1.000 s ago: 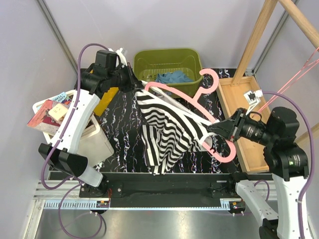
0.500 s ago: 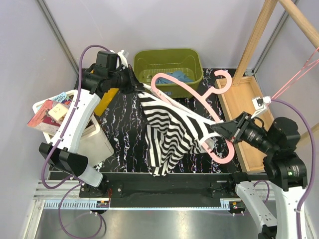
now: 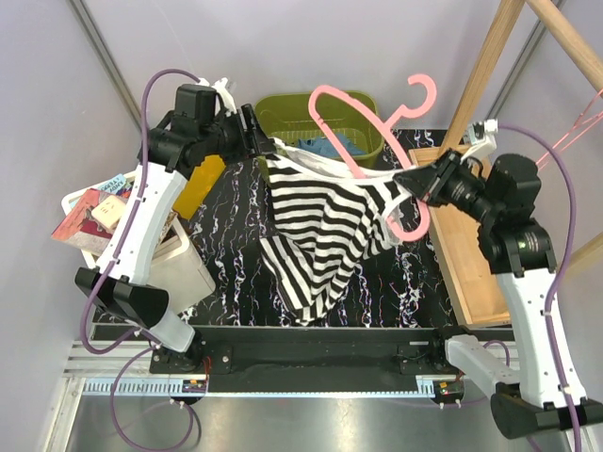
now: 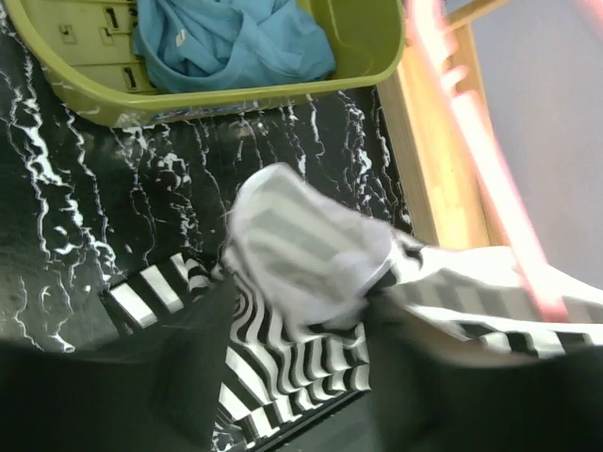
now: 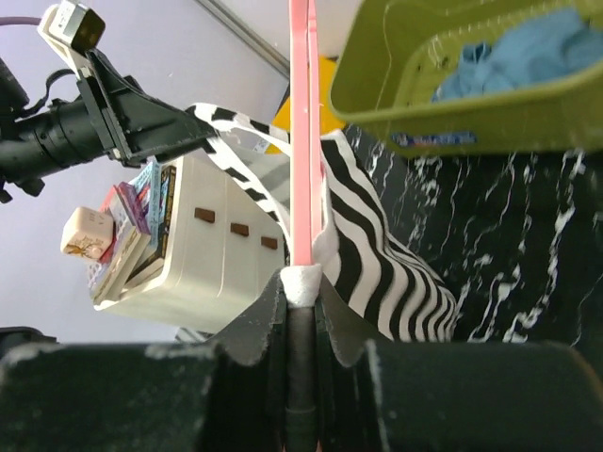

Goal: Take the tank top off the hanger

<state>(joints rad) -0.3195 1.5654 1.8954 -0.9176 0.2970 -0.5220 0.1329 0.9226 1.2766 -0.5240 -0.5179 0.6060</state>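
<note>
**Hanger swung up, tank top half off**

In the last 1 second my right gripper (image 3: 407, 181) hauled the pink hanger (image 5: 301, 141) up and back. Its hook now pokes up by the wooden post (image 3: 485, 66), and 1 shoulder loop sits bare above the green basket (image 3: 273, 104). That gripper is clamped tight on the hanger's bar, with a scrap of white trim caught at the pinch. My left gripper (image 3: 254, 143) is letting go of a strap of the striped tank top (image 3: 320, 226), which hangs stretched between my 2 grippers over the desk (image 3: 226, 217). My guess is the left shoulder's free and the right one, next to my gripper, still isn't. Nothing's readable: the sticker (image 5: 443, 138) on the basket and the book covers (image 3: 89, 209) are too small.
</note>
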